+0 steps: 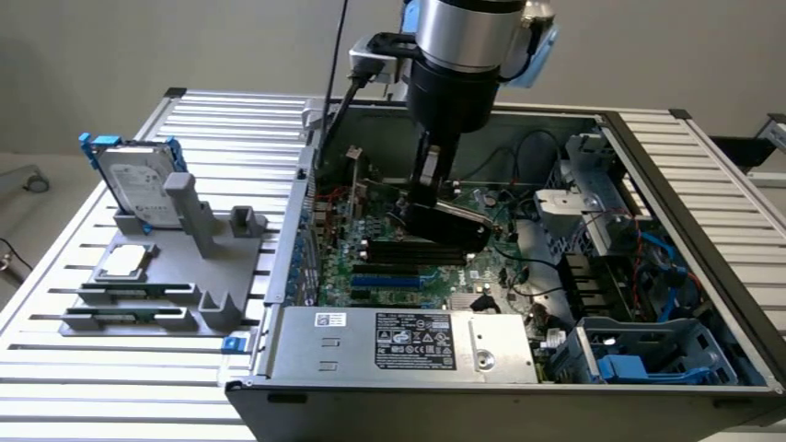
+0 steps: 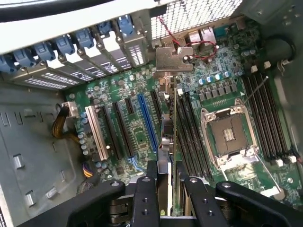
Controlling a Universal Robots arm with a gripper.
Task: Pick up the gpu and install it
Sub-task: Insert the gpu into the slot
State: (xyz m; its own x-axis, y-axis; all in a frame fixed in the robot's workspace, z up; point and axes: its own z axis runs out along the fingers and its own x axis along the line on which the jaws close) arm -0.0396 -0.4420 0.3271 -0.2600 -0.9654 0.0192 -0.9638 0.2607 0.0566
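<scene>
Tool (image 2: pixel 170 191) clamped on the gpu (image 2: pixel 173 61), card held edge-on inside the open computer case (image 1: pixel 491 414), over the green motherboard (image 2: pixel 142 142), silver bracket toward the rear slots

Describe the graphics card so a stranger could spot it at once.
Look into the open computer case, above the green main board. There the robot's hand grips a thin flat graphics card. Unlike the fixed parts around it, it is held over the slots, black on one face, with a silver end bracket.
</scene>
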